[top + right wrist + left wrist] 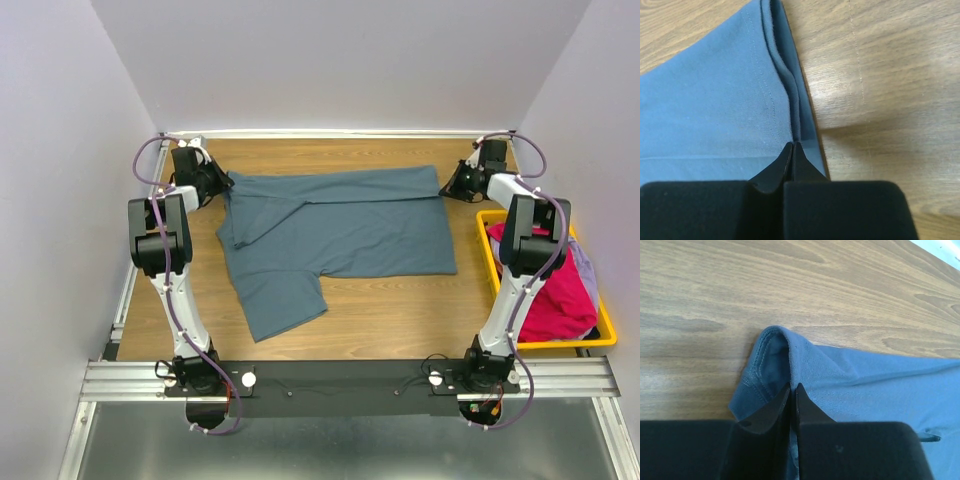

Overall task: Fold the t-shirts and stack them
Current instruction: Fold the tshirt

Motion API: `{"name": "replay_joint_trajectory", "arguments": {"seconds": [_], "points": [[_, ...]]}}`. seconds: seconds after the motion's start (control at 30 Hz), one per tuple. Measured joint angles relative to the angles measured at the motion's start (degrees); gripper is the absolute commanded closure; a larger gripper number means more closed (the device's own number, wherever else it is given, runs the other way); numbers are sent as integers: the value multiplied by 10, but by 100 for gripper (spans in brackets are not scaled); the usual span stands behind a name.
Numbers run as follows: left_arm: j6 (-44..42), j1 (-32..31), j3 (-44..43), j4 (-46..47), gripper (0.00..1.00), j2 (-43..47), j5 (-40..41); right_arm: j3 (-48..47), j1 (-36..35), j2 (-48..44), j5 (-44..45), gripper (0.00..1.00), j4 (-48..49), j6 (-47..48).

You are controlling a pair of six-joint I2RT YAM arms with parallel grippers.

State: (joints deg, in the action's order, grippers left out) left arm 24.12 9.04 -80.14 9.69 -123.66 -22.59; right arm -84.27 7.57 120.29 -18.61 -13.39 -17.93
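Note:
A slate blue-grey t-shirt (340, 225) lies spread on the wooden table, its far edge folded over towards me and one sleeve pointing to the near left. My left gripper (228, 183) sits at the shirt's far left corner. In the left wrist view the left gripper (793, 386) is shut on a raised fold of the blue cloth (865, 385). My right gripper (445, 185) is at the far right corner. In the right wrist view the right gripper (792, 145) is closed on the shirt's hem ridge (785, 80).
A yellow bin (545, 345) stands at the right edge of the table, beside the right arm. It holds a magenta-pink t-shirt (560, 290) and a pale grey-blue one (586, 268). Bare wood (400, 310) lies in front of the spread shirt.

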Motion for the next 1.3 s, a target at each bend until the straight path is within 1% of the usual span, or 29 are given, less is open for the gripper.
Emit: {"name": "replay_joint_trajectory", "arguments": {"seconds": [0.37,0.4,0.47,0.5,0.6,0.63,0.7,0.73,0.77,0.83,0.87,1.1,1.2,1.3], "points": [[8,0,0,-1,84,-7,0,13,0,-14,8,99,0,0],[8,0,0,-1,77,-7,0,13,0,-13,8,98,0,-1],[8,0,0,-1,69,-7,0,13,0,-10,8,97,0,-1],[6,0,0,-1,64,-7,0,14,0,-9,8,96,0,-2],[5,1,0,-1,56,-7,0,15,0,-8,9,88,0,-4],[5,1,0,-1,49,-7,0,15,1,-8,9,80,0,-5],[5,2,0,2,47,-6,-1,15,1,-8,9,71,0,-6],[7,2,0,3,47,-4,0,15,1,-8,10,62,0,-7],[8,2,0,3,35,-3,0,15,1,-8,10,58,0,-8],[11,2,0,5,34,1,1,9,2,-8,10,51,-2,-5],[11,3,0,5,34,3,0,5,3,-8,9,50,-2,-5],[20,3,-23,8,34,9,0,-79,4,-1,-16,50,-5,-9],[22,3,-31,10,35,8,-1,-133,4,30,-38,50,1,-19],[23,3,-40,11,38,2,-2,-172,4,69,-49,50,4,-29]]}}
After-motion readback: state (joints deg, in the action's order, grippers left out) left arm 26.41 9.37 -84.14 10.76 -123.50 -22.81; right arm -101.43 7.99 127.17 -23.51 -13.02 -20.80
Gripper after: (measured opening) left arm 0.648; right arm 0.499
